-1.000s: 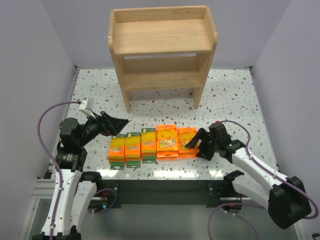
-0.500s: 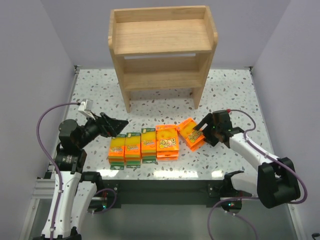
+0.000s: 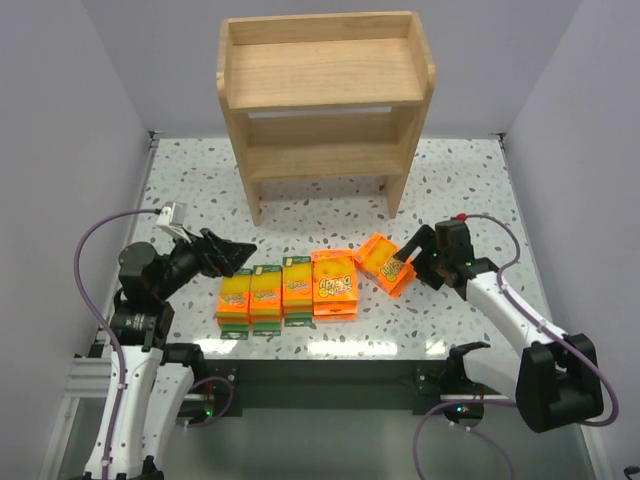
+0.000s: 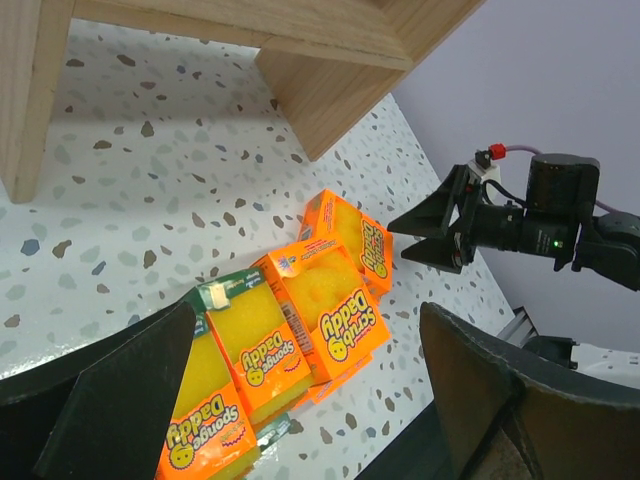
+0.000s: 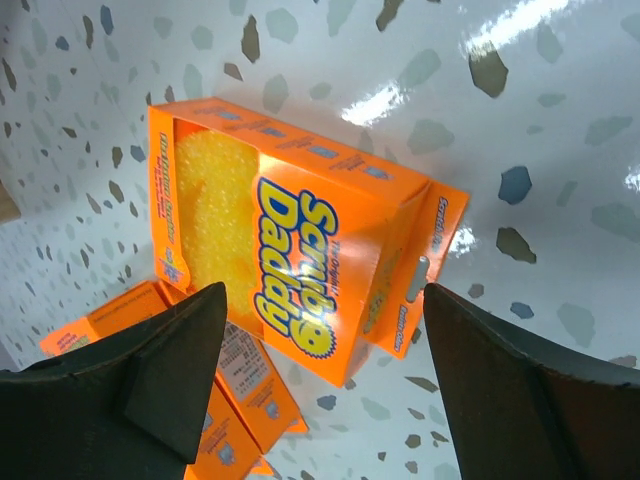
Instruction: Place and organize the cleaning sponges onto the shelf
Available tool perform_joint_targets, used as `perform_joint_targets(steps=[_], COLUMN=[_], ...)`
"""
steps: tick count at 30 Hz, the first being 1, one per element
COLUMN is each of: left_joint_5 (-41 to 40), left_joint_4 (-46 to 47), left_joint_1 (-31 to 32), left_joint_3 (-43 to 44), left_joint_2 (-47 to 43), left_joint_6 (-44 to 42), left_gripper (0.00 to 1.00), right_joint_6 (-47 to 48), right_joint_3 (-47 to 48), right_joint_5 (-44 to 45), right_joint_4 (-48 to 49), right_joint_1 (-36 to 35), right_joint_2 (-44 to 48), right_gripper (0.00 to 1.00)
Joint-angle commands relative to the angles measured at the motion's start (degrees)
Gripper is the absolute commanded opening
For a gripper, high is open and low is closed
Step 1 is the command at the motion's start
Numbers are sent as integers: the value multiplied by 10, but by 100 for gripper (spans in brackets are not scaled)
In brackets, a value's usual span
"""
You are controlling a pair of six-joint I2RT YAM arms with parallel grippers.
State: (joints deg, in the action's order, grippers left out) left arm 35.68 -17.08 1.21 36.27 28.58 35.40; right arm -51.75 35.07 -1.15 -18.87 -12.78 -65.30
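On the left, my left pincer (image 3: pixel 238 256) hung spread and empty; the row of sponge packs (image 3: pixel 297 290) lay on the table (image 3: pixel 200 190); one skewed pack (image 3: pixel 383 262) sat just before my right pincer (image 3: pixel 408 255), spread too; the shelf (image 3: pixel 325 75) held none, so all placing remained.

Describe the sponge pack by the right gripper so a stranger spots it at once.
In front of the wooden shelf, a row of orange packs lies on the speckled table. Take the pack at its right end, beside the right gripper: it alone sits skewed, the rest square.
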Motion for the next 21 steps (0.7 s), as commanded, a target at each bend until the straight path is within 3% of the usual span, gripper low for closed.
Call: perform_joint_targets(steps=[1,14,19,21], left_joint_5=[13,13,10,10], left_joint_4=[27,21,10,8], left_joint_1=[1,1,1,1], left_joint_3=[-16,-17,-15,-14], left_joint_2=[2,-5,-10,-10], left_joint_6=[12,20,13,11], left_gripper=[100,100,100,100], right_joint_6=[2,-34,-39,-37], right_joint_3=[-43,-86,-98,-105], right_joint_5=[-31,-57,-45,-46], right_joint_4=[8,136,164,167], right_joint_1=[0,0,0,1], right_joint_2=[26,-46,-94,-112], right_gripper=[82,57,36,22])
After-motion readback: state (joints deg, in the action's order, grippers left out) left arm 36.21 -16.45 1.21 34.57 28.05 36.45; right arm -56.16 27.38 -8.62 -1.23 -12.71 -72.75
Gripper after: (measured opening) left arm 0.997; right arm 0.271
